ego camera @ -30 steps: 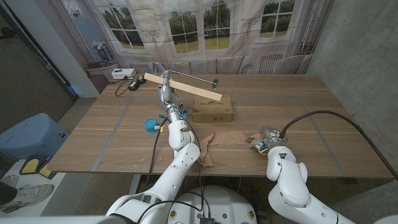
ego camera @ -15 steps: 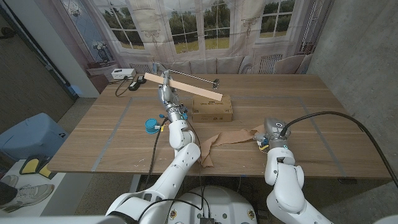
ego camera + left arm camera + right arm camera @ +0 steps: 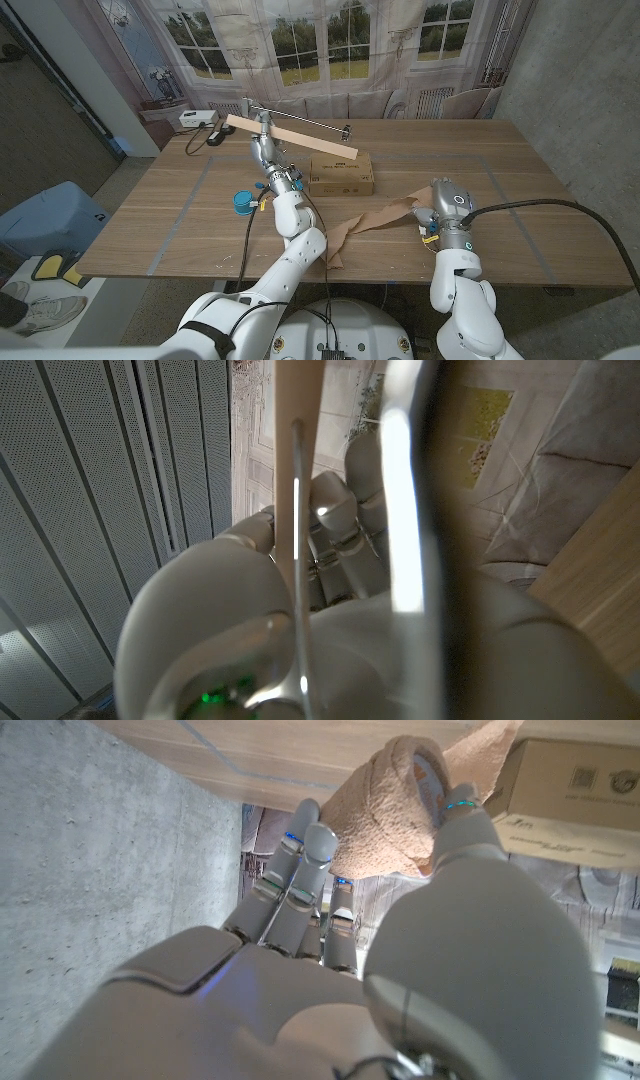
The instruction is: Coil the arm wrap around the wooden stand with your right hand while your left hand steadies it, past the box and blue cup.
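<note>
While the head view shows the left hand (image 3: 264, 133) raised at the far side of the table (image 3: 180, 215), closed around the wooden stand (image 3: 290, 137) where its flat slat meets a thin metal rod, none of the arm wrap (image 3: 365, 222) is on that stand yet. The tan wrap trails across the tabletop from the near edge up to the right hand (image 3: 432, 214), which grips its end, lifted a little off the wood. Between wrap and stand sits the cardboard box (image 3: 342, 175), and the blue cup (image 3: 242, 202) stands to the left, just beside the left forearm.

From the left wrist view, the left hand's fingers (image 3: 330, 510) curl round the pale slat (image 3: 295, 450), with a bright metal rod (image 3: 410, 490) running alongside; the hold looks firm.

From the right wrist view, the right hand's fingertips (image 3: 310, 840) and thumb pinch a bunched fold of the wrap (image 3: 385, 815), with the box (image 3: 560, 780) close behind it.

By my reading, steadying and pickup are done; carrying the wrap past the box and every turn of coiling remain.
</note>
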Tool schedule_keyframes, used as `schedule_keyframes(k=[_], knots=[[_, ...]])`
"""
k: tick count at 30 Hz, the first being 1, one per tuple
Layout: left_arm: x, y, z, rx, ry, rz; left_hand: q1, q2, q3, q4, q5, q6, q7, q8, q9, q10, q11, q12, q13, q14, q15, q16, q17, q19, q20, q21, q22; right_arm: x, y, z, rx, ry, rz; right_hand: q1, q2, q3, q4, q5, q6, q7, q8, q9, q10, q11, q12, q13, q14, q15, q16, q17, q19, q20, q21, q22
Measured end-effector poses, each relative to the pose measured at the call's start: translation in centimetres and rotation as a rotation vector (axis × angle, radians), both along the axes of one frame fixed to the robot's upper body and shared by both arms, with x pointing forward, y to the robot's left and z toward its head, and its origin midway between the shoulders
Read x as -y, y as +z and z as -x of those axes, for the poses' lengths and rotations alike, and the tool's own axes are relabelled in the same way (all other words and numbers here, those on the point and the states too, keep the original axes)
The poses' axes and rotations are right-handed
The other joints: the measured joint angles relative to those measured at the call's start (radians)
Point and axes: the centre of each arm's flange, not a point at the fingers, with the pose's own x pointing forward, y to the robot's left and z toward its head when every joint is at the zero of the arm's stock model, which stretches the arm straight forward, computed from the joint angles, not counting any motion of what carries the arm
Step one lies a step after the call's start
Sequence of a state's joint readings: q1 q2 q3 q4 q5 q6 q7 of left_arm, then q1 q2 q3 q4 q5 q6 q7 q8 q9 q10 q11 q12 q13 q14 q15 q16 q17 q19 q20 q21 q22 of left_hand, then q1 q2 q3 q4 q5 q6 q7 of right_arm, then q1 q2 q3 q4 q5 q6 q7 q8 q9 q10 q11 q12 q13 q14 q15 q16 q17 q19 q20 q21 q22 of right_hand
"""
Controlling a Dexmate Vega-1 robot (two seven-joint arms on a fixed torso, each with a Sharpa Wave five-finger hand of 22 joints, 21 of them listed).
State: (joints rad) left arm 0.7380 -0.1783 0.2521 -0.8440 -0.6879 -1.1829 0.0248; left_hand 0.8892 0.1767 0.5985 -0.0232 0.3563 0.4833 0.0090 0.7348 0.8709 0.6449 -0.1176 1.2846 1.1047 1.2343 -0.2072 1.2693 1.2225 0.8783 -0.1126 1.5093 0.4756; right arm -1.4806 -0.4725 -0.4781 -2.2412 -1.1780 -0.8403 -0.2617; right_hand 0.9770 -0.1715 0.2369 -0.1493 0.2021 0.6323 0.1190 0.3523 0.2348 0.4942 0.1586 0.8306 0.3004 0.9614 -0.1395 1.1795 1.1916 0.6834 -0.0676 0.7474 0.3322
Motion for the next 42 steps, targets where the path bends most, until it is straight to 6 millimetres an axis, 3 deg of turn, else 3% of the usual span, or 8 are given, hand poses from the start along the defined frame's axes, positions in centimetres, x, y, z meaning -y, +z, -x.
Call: schedule_keyframes(k=[7,8,9,25,42], knots=[[0.1,0.0,0.0,0.008,0.056,-0.011,-0.012,-0.006,0.013,0.007,0.001,0.000,0.000,-0.006,-0.023,0.000,0.000,0.033,0.000,0.000,0.000,0.009,0.000,0.000,0.000,0.004,-0.003,0.1,0.5,1.7,0.085,-0.007,-0.005,0.005,-0.005,-0.006,0.003,0.006,0.011,0.011,0.000,0.001,0.000,0.000,0.029,0.000,0.000,0.000,-0.011,0.006,-0.010,0.003,0.008,-0.003],[0.2,0.0,0.0,0.008,0.061,-0.013,-0.012,-0.006,0.076,0.070,0.001,-0.001,-0.001,-0.005,-0.031,-0.003,-0.003,0.074,0.000,0.000,0.000,0.009,0.000,0.000,0.000,0.004,-0.003,0.1,0.6,1.9,0.098,-0.009,-0.003,0.005,-0.005,-0.006,0.003,0.006,0.011,0.011,0.000,0.001,0.000,0.000,0.029,0.000,0.000,0.000,-0.011,0.006,-0.015,0.004,0.008,-0.003],[0.2,0.0,0.0,0.010,0.069,-0.014,-0.012,-0.006,0.085,0.079,0.001,-0.001,-0.001,-0.002,-0.036,-0.003,-0.003,0.077,0.000,0.000,0.000,0.009,0.000,0.000,0.000,0.004,-0.003,0.1,0.8,2.3,0.117,-0.013,0.001,0.006,-0.006,-0.007,0.002,0.006,0.011,0.011,0.000,0.001,0.000,0.000,0.029,0.000,0.000,0.000,-0.011,0.006,-0.018,0.004,0.008,-0.003],[0.6,0.6,-0.1,0.032,0.092,-0.060,-0.012,-0.007,0.088,0.077,-0.005,0.000,0.001,0.006,-0.045,-0.006,0.000,0.082,0.000,0.000,0.000,0.009,0.000,-0.002,-0.002,0.011,-0.008,-0.1,3.7,6.7,0.361,-0.077,0.081,0.006,-0.006,-0.016,0.006,0.006,0.021,0.020,-0.004,0.001,0.000,0.000,0.041,0.016,0.014,-0.007,-0.026,0.018,-0.018,0.004,0.033,-0.008],[1.6,2.0,-0.8,0.030,0.108,-0.130,-0.013,-0.005,0.092,0.074,-0.007,-0.002,0.002,0.013,-0.044,-0.006,0.000,0.082,0.000,-0.002,-0.002,0.009,0.000,-0.002,-0.002,0.011,-0.012,-0.7,6.5,9.5,0.534,-0.115,0.162,0.006,-0.006,-0.020,0.011,0.013,0.026,0.026,-0.008,0.004,0.000,0.000,0.041,0.067,0.018,-0.007,-0.041,0.024,-0.030,0.005,0.057,-0.014]])
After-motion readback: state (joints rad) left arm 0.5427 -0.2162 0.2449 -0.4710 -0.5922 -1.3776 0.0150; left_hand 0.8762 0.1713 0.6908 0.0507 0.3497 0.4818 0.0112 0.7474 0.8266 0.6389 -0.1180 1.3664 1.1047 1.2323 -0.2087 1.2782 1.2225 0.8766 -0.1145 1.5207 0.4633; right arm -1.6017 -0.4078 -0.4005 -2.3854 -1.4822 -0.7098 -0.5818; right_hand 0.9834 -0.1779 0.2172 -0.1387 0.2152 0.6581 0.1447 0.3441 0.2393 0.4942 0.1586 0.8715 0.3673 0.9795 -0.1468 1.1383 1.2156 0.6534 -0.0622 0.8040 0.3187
